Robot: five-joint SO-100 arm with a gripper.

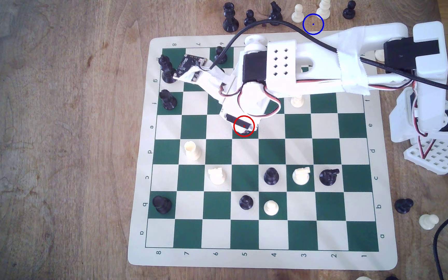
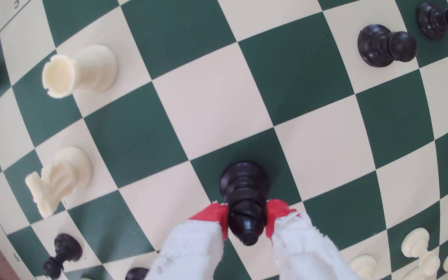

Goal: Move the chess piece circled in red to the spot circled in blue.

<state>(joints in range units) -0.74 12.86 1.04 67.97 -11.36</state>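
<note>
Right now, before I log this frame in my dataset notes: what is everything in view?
chessboard: one, green and cream, on the wooden table
black bishop: one, on a green square under the red ring
other black pieces: at least eight, on the board
white pieces: at least five, cream, on the board
off-board pieces: black and cream, six beyond the board's top edge in the exterior view, two off its right edge
blue ring: one, on bare wood between two cream pieces
cable: one, black, crossing the arm
arm: one, white
end effector: one, red pads, shut on the black bishop
</note>
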